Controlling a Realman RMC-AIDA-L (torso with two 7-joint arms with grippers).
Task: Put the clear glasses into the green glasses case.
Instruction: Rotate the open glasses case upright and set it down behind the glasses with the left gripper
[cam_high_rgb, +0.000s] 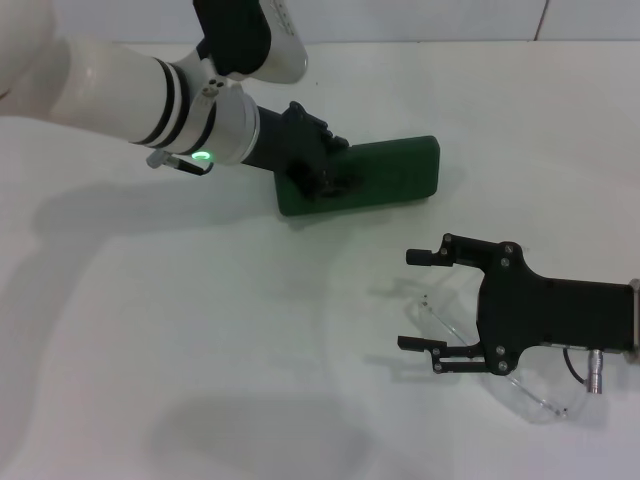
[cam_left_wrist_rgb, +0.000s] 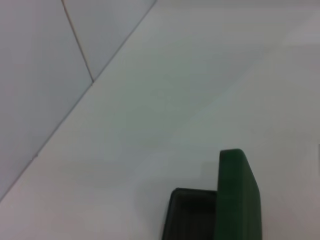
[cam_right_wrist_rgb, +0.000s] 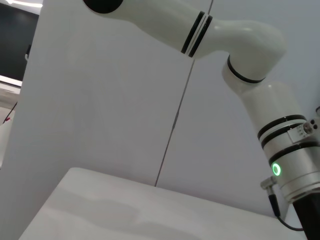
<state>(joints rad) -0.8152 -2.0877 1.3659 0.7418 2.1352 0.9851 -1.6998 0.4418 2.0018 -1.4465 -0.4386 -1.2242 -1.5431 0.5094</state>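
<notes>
2 task items lie on the white table (cam_high_rgb: 150, 350). The clear glasses (cam_high_rgb: 450, 310) rest near the robot's right side, lens curve just visible against the surface, one thin arm trailing out past the gripper body. The right gripper (cam_high_rgb: 418, 300) sits over them with its jaws spread wide, one finger on each side of the frame and nothing clamped; this placement looks like the approach to a grasp across the frame.

The green glasses case (cam_high_rgb: 395, 175) lies farther back, well apart from the glasses. The left gripper (cam_high_rgb: 320, 178) is at the case's left end, apparently to steady it or work the lid; its finger state cannot be told. The left wrist view shows the case (cam_left_wrist_rgb: 239, 200) with a dark lining beside the green shell, so the lid appears partly raised there; the head view does not confirm this.

Clearance: open table separates the glasses from the case, so a lift-and-carry path toward the case looks unobstructed. The left arm crosses above the case's left end and is the main obstacle for the right gripper on arrival. The table's rear edge meets the wall (cam_high_rgb: 450, 20) just behind the case.
</notes>
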